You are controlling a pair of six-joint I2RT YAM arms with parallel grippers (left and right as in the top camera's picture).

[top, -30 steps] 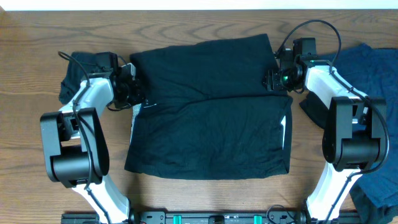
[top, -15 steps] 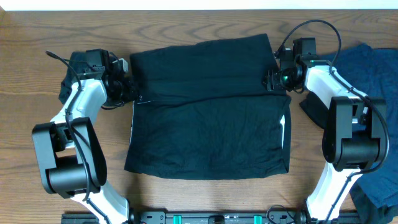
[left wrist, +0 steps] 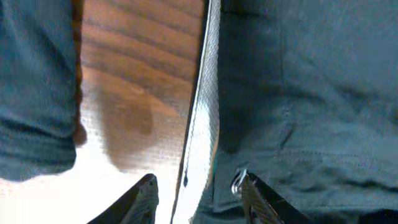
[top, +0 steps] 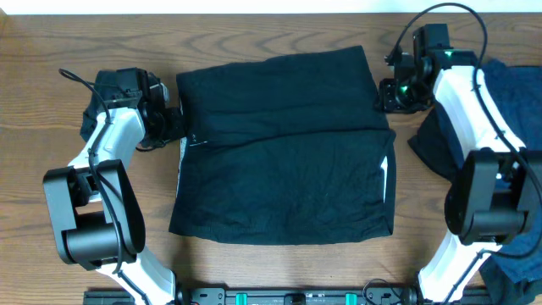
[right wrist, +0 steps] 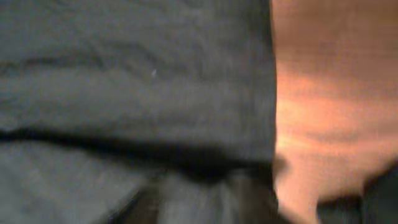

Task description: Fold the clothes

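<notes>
A black garment [top: 288, 178] lies flat mid-table, its top part folded down over the lower part; a white lining shows at both side edges. My left gripper [top: 176, 124] is at its left edge. In the left wrist view the fingers [left wrist: 196, 182] are open and straddle the white edge strip [left wrist: 202, 118], with the black cloth [left wrist: 311, 93] at the right. My right gripper [top: 390, 95] is just off the garment's upper right corner. The right wrist view is blurred; the fingers [right wrist: 205, 196] look apart over the black cloth [right wrist: 124, 74] and hold nothing.
Another dark garment [top: 90, 117] lies bunched behind my left arm and shows at the left of the left wrist view [left wrist: 31, 93]. A navy blue garment [top: 512, 89] and a dark piece [top: 430, 146] lie at the right, under my right arm. Wooden table [top: 271, 34] all around.
My right gripper has moved up and right, off the garment's right edge. My left gripper moved left earlier and now holds still. The folded garment stays flat.
</notes>
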